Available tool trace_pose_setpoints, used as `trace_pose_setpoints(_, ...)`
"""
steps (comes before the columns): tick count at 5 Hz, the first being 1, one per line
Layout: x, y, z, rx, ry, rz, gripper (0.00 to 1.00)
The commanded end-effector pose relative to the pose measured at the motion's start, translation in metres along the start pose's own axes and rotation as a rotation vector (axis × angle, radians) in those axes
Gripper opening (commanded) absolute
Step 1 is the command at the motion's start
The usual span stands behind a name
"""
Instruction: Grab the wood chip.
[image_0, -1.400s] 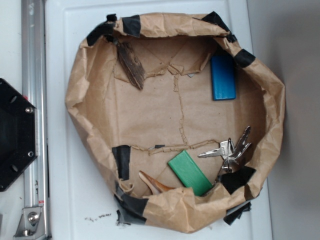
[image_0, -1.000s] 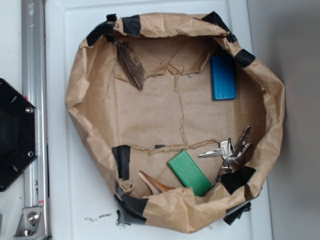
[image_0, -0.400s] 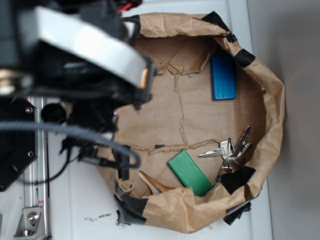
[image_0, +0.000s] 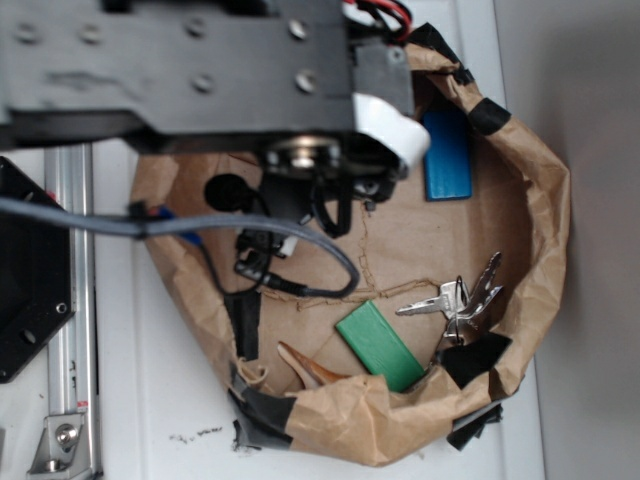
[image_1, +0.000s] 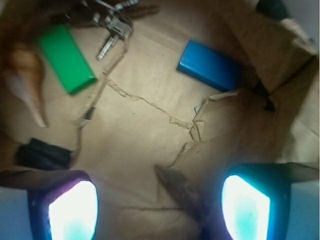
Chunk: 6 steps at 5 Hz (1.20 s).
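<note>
- White tabletop (image_0: 160, 400) is seen in ext. view, w/ a metal rail (image_0: 68, 330) along the left edge and a brown paper basin (image_0: 540, 230), patched w/ black tape, set on it.
- Upper left of the basin is covered by the black robot arm (image_0: 180, 65) & its grey cable (image_0: 200, 225); wood chip and gripper are hidden beneath it in this view.
- Along the right and lower rim are seen: blue block (image_0: 447, 155), bunch of keys (image_0: 460, 300), green block (image_0: 380, 346), orange-brown sliver (image_0: 312, 368).
- Crumpled paper floor is shown in wrist view, torn along a seam.
- Gripper (image_1: 160, 210) is held w/ jaws spread wide; two lit fingertip pads (image_1: 73, 212) are seen at the bottom corners, nothing clamped.
- Wood chip (image_1: 179, 187) is lying on the paper between the pads, nearer the right one, not touched.
- Blue block (image_1: 210, 65), green block (image_1: 66, 57), keys (image_1: 112, 27) are seen farther off.
</note>
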<state>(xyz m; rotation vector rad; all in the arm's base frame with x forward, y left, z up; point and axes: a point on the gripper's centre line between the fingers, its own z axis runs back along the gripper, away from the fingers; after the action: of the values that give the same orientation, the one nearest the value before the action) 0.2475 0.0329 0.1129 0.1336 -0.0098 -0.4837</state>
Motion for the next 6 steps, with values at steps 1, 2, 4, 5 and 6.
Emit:
trace_pose_setpoints(1, 0.007, -0.013, -0.027, 0.012, -0.017, -0.112, 1.00)
trace_pose_setpoints(2, -0.008, -0.005, -0.029, 0.018, -0.049, -0.079, 1.00)
trace_pose_setpoints(4, -0.018, 0.018, -0.055, 0.060, 0.029, 0.016, 1.00)
trace_pose_setpoints(5, -0.024, 0.010, -0.058, 0.031, 0.039, -0.022, 1.00)
trace_pose_setpoints(6, -0.026, 0.014, -0.070, 0.037, 0.044, -0.069, 1.00)
